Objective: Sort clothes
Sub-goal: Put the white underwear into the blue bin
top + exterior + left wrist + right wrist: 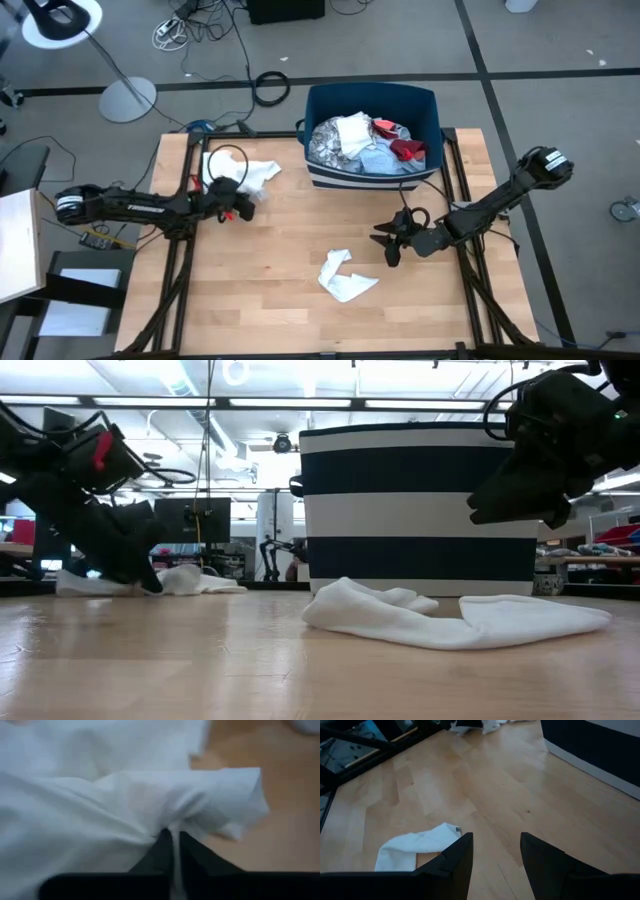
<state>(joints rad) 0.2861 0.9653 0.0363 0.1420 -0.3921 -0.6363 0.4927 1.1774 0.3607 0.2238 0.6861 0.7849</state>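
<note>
A white cloth [255,176] lies at the table's far left; my left gripper [243,203] is shut on its near edge, low at the table. A second white cloth [343,278] lies flat near the table's middle front, also in the low view [440,615] and the right wrist view [415,845]. My right gripper [388,243] is open and empty, above the table just right of that cloth. A dark blue and white striped bin [372,133] at the far middle holds white, light blue, red and patterned garments. My left gripper pinches a bunched fold of the white cloth [172,837] between its two fingers [160,847], at the cloth's near edge. The fingers come in low and slanting from the table's left. The rest of the cloth lies on the table [190,580].
The striped bin [420,510] stands on the table's far edge. Bare wood lies between the two cloths. Black frame rails run along the table's left and right sides [175,250]. Cables, a lamp base and a small side table lie on the floor around.
</note>
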